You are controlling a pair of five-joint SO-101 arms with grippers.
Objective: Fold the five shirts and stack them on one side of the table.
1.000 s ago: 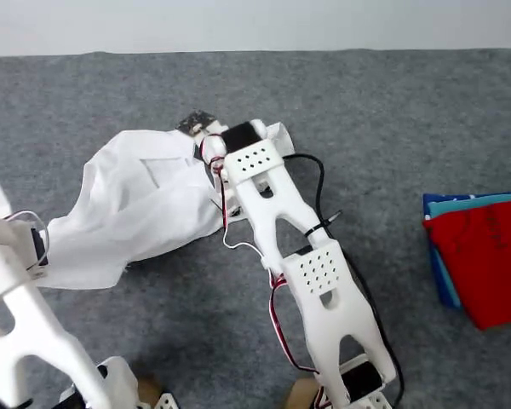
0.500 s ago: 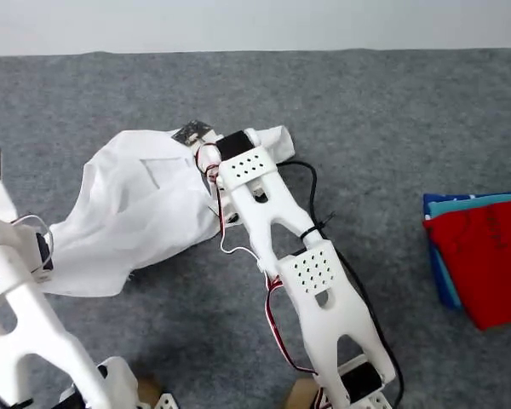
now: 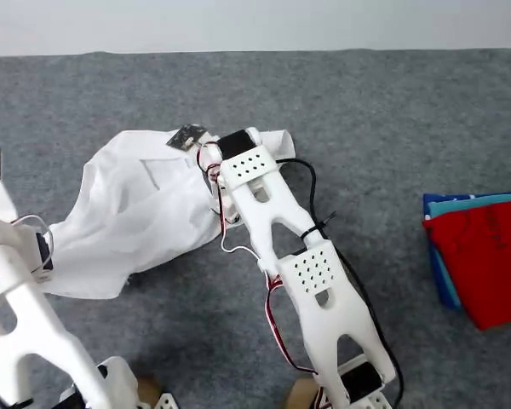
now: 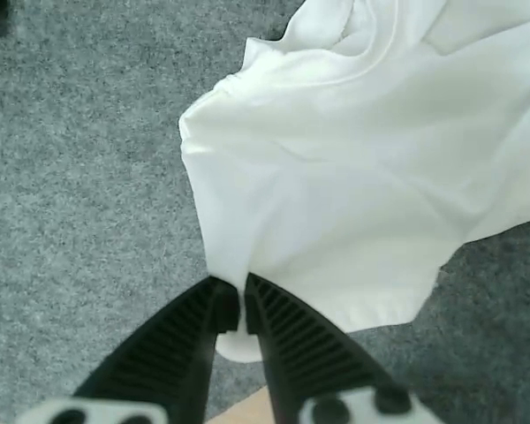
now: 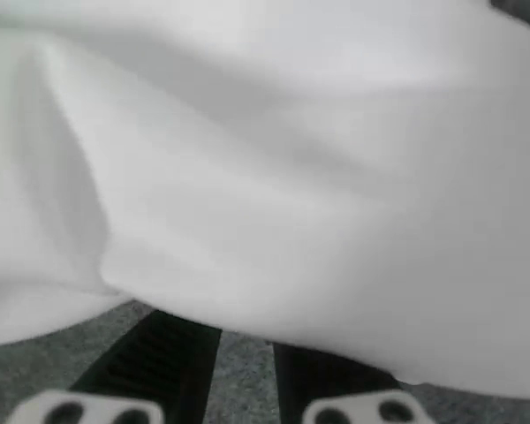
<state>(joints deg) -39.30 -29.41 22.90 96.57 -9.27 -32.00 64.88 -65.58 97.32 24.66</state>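
Shifting slightly toward the front are right arm (image 3: 255,183) and white shirt's near edge; folded stack (image 3: 485,256) unmoved.

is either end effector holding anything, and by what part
The left end effector pinches the white shirt by a corner. The right end effector sits under the white shirt's edge; its hold cannot be told.

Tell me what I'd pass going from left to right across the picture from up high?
left arm → white shirt → right arm → stack of folded shirts, red on top, at the right edge.
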